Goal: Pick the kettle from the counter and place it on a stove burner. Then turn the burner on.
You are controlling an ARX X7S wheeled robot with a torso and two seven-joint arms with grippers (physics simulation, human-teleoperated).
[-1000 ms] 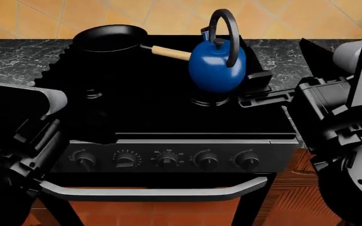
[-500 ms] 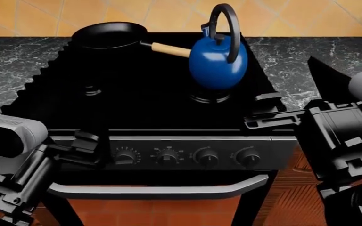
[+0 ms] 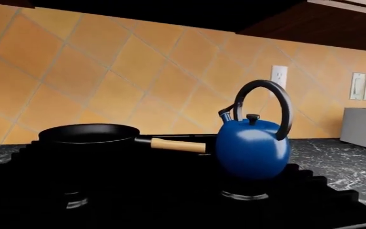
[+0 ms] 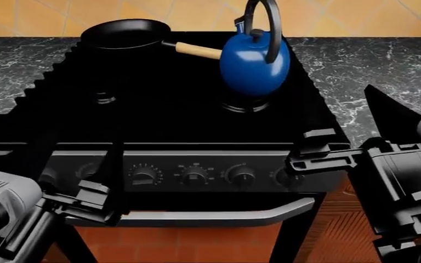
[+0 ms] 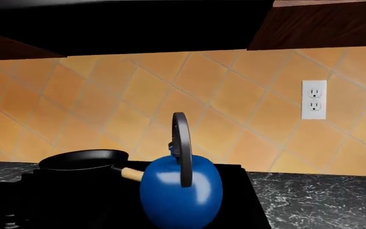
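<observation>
Left claw: we see our left claw [image 4: 94,200] lowest in the head view, in front of the stove's knob panel at its left end; its fingers stand apart with nothing between them, so it is open and empty.
Right claw: our right claw [image 4: 319,156] sits at the stove's front right corner, level with the knob panel; its two dark fingers are spread, side by side, holding nothing.
Control knobs: a row of round grey control knobs [image 4: 241,175] runs along the front panel, between the two claws.
Stove top: the flat black stove top [image 4: 174,104] lies beyond the panel, with the table [image 4: 357,71] of dark veined marble on both sides.
Stove burner: the stove burner [image 3: 245,195] on the right side shows only as a silvery ring under the kettle.
Kettle: the blue kettle [image 4: 254,63] stands upright on that burner, handle arched above it, well apart from both claws.
Frying pan: the black frying pan [image 4: 123,34] sits at the far left of the stove, and looks empty; its wooden handle reaches toward the kettle.
Wall: orange tiles [image 5: 221,95] rise behind.
</observation>
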